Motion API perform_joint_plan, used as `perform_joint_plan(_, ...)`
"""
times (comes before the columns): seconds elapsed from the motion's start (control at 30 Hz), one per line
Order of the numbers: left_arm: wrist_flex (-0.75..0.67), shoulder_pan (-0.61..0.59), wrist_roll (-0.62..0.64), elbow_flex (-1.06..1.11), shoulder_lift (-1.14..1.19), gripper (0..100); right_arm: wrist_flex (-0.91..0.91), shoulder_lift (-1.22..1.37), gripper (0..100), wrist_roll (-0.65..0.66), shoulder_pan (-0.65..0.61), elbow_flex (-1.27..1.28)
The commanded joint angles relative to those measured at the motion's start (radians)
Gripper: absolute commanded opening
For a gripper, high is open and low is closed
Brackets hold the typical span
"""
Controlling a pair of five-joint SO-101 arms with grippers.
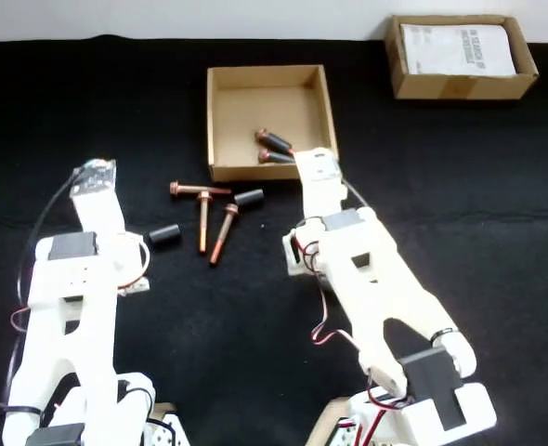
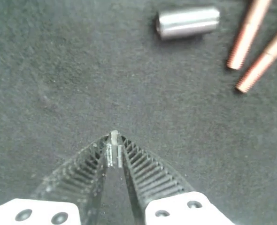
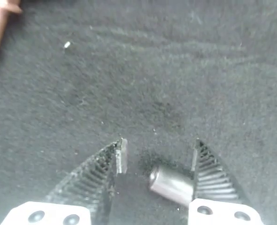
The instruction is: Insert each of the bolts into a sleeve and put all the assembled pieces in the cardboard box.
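The open cardboard box (image 1: pixel 246 111) at the back holds two assembled pieces (image 1: pixel 274 149). In front of it lie three copper bolts (image 1: pixel 203 223) and two dark sleeves (image 1: pixel 249 197) (image 1: pixel 164 234). My left gripper (image 2: pixel 114 138) is shut and empty, low over the black mat. A sleeve (image 2: pixel 188 21) lies ahead of it, and two bolt ends (image 2: pixel 249 33) lie off to one side. My right gripper (image 3: pixel 159 143) is open, with another sleeve (image 3: pixel 171 185) lying on the mat between its fingers, close to one of them. A bolt head (image 3: pixel 0 7) shows farther off.
A second cardboard box (image 1: pixel 460 85) with a printed sheet in it stands at the back right. The left arm (image 1: pixel 74 279) and right arm (image 1: pixel 367 269) stand over the front of the black mat.
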Motion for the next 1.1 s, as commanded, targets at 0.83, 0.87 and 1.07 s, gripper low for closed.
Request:
perform_joint_plan(0.83,-0.143,-0.053,-0.057,0.048,-0.002,2,0.504,-0.104,21.0,0.443,0.079,-0.206)
perform_joint_plan(0.87,-0.143,-0.053,-0.057,0.048,-0.002,2,0.510,-0.087,21.0,0.485,0.081,-0.208)
perform_joint_plan(1.07,-0.166,-0.058,-0.057,0.050,-0.001,2,0.503,0.001,21.0,0.730,0.082,-0.217)
